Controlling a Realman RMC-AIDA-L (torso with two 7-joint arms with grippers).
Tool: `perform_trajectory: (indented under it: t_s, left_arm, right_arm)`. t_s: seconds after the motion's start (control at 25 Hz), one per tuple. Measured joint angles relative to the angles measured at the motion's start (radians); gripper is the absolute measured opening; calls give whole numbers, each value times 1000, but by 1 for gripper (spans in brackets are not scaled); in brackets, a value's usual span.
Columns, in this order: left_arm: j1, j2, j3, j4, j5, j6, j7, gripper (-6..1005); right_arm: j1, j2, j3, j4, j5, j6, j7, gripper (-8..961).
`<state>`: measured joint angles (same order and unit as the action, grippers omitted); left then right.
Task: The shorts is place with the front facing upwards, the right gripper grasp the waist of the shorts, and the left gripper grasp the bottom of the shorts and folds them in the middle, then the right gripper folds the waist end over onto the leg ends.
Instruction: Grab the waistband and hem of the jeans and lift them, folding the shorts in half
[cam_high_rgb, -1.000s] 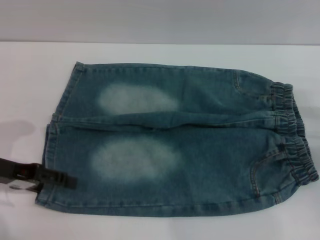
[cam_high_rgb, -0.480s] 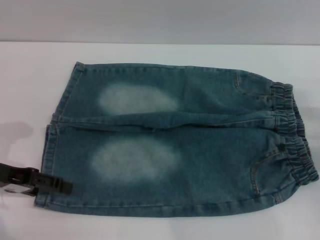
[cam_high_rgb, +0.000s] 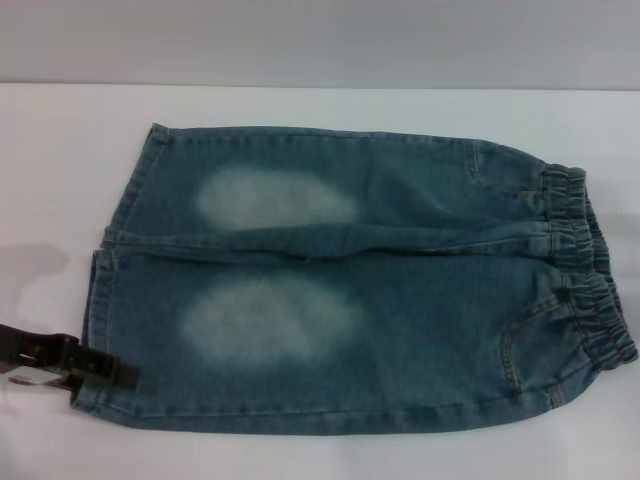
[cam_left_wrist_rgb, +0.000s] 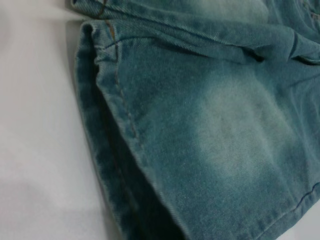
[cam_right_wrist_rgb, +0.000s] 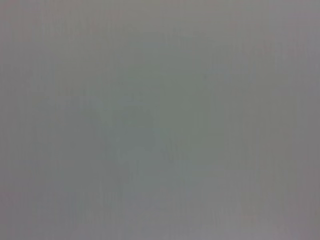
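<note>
The blue-green denim shorts (cam_high_rgb: 400, 300) lie flat and front up on the white table, with two pale oval patches showing. The ruffled elastic waist (cam_high_rgb: 582, 262) is at the right. The straight stitched leg ends (cam_high_rgb: 100, 300) are at the left. My left gripper (cam_high_rgb: 112, 372), a black claw, reaches in low from the left edge, its tip over the near leg's hem by the front corner. The left wrist view looks closely at that hem (cam_left_wrist_rgb: 107, 140) and a faded patch (cam_left_wrist_rgb: 235, 130). My right gripper is out of view; its wrist view shows only flat grey.
The white table (cam_high_rgb: 300, 105) extends around the shorts, with a bare strip at the left and front. A grey wall (cam_high_rgb: 320, 40) rises behind the table's far edge.
The left gripper has slid a little to the left and towards the front edge, so its tip covers less of the near leg. The shorts have not moved.
</note>
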<state>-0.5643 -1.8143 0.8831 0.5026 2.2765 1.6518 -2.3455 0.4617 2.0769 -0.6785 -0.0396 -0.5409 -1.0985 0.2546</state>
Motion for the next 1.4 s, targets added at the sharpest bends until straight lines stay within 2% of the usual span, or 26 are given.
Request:
perform_trajectory:
  t_s: [0.04,0.28,0.4,0.6,0.92,1.04,1.12,1.2,1.4]
  left_arm:
    - [-1,-1,0,0,1,-1,0,751]
    - [-12,-5,-6,2,27,0,-16,507]
    - [-12,-5,-9,6,27,-11,-31,304]
    - [-21,-5,-17,16,23,-15,-36,72]
    - [-44,-15,-31,16,21,-26,-41,31]
    - [-51,-21,-92,26,21,-37,-46,15]
    - [-51,-21,-92,26,21,-37,-46,15]
    - [-52,-29,-154,43,22,-51,-36,16]
    - [-50,-39,-152,68,25,-118,-31,15]
  right_arm:
    - [0,0,0,-1,1,3,0,726]
    - [0,-1,1,-4,6,17,0,726]
    - [0,-2,1,-5,6,17,0,725]
    - [-2,-3,1,-5,7,20,-1,725]
    - [-8,-4,25,-16,9,15,50,725]
    - [-12,-8,20,-40,-5,16,114,725]
    - [-12,-12,14,-58,-40,21,160,725]
    - [-12,-20,13,-84,-112,32,245,726]
    - [-8,-64,13,-178,-449,35,603,726]
